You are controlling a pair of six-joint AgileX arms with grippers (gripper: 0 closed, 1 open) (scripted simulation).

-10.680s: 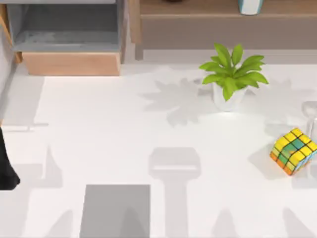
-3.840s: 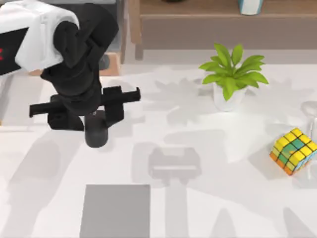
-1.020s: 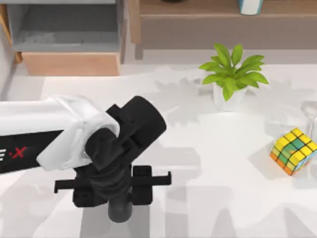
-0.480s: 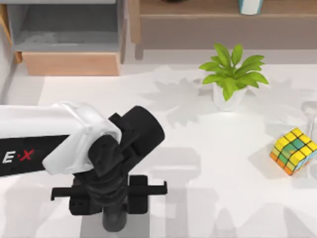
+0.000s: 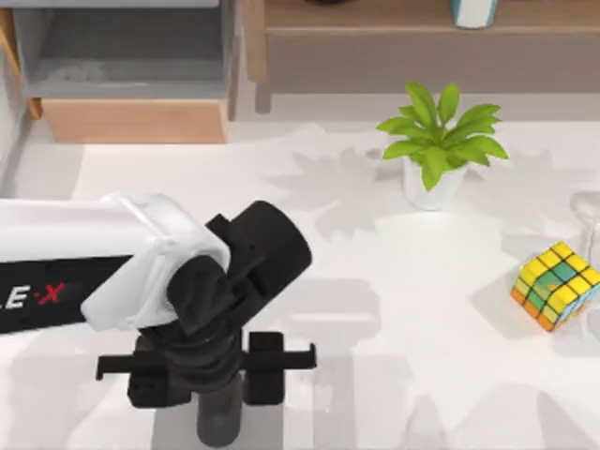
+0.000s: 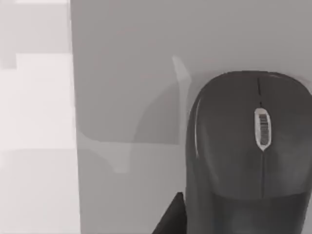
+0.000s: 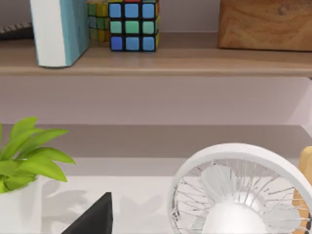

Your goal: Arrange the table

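The white table (image 5: 441,375) spans the top view. My left gripper (image 5: 220,412) hangs over the grey mat (image 5: 267,427) near the table's front left, starting to open around a dark grey mouse (image 5: 221,427). In the left wrist view the mouse (image 6: 248,156) sits low over the mat (image 6: 146,73), and one dark finger (image 6: 170,222) lies against its side. The arm hides most of the mat from above. My right gripper (image 7: 92,219) is parked facing the back shelf.
A potted plant (image 5: 436,141) stands at the back right and a colour cube (image 5: 555,286) lies at the right edge. A white fan (image 7: 239,195) stands near the right gripper. A wood and grey shelf unit (image 5: 131,75) is at the back left.
My left arm came in from the back left carrying the mouse and brought it over the mat. In the last half second it stayed nearly still while its fingers began to open and the mouse sank slightly.
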